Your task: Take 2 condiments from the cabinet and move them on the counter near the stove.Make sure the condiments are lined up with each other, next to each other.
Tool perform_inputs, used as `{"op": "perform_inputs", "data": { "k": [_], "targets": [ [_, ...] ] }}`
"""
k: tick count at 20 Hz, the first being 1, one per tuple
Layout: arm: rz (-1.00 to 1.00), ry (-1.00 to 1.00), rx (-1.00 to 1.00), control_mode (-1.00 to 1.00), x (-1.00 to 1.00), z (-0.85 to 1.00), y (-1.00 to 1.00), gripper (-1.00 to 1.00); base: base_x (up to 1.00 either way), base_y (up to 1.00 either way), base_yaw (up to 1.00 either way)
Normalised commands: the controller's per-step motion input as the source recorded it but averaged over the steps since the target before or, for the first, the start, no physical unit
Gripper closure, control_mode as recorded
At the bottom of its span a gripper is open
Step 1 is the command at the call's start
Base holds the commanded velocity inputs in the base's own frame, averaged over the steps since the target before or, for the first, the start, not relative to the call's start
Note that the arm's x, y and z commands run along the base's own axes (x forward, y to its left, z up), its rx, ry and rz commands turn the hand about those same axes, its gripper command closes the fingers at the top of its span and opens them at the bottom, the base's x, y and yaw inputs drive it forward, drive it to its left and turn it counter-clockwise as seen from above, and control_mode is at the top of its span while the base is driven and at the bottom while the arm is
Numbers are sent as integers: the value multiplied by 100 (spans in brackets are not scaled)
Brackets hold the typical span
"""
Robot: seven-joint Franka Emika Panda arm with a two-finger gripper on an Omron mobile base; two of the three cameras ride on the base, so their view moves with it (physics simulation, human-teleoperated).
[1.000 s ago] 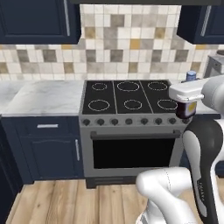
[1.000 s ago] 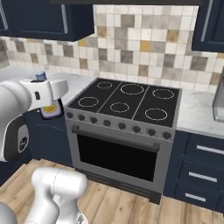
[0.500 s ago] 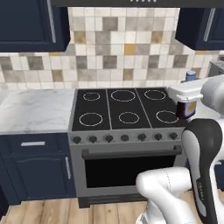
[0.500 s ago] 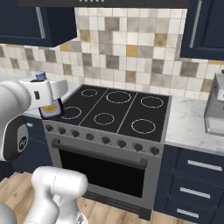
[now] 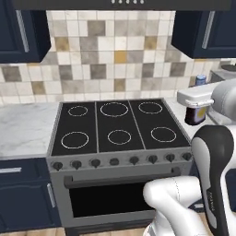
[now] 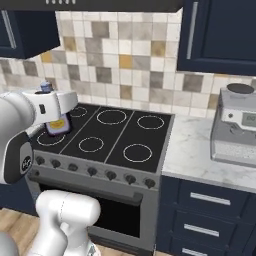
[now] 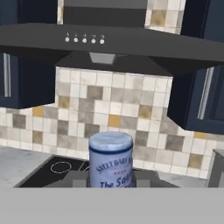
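Tiled kitchen, stove (image 5: 120, 126) centred, counter (image 6: 200, 152) to its right; jaws clamped on sauce bottle (image 5: 196, 113), carried upright in front of the stove. Transport step; next, lower it onto marble beside the stove, leaving room alongside

A: Stove (image 5: 120, 133) top is seen as black glass, glossy, with white rings printed on it; the front is rendered in matt grey steel. Counter (image 5: 25, 131) is read as white marble, smooth, with faint grey veining.

B: Confirmed. Bottle (image 5: 195, 113) is shown dark red-brown with a pale paper-like label and a blue cap, apparently plastic. Backsplash tiles (image 6: 125, 55) are given a flat, matt ceramic look in beige and grey. Cabinet doors (image 6: 220, 35) are finished in smooth navy paint with silver metal handles. Range hood (image 7: 109, 43) is rendered dark and matt. Floor (image 6: 15, 225) is shown as light wood planks.
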Motion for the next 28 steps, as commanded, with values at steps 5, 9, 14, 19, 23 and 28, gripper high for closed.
{"op": "perform_inputs", "data": {
  "k": [5, 9, 14, 19, 23, 28],
  "targets": [
    [0, 0, 0, 100, 0, 0, 0, 100, 48, -54, -10],
    [0, 0, 0, 100, 0, 0, 0, 100, 47, -32, -8],
    [0, 0, 0, 100, 0, 0, 0, 100, 40, -4, -4],
    [0, 0, 0, 100, 0, 0, 0, 100, 28, 0, -1],
    [0, 0, 0, 100, 0, 0, 0, 100, 27, 0, -1],
    [0, 0, 0, 100, 0, 0, 0, 100, 47, 0, 0]
  ]
}}
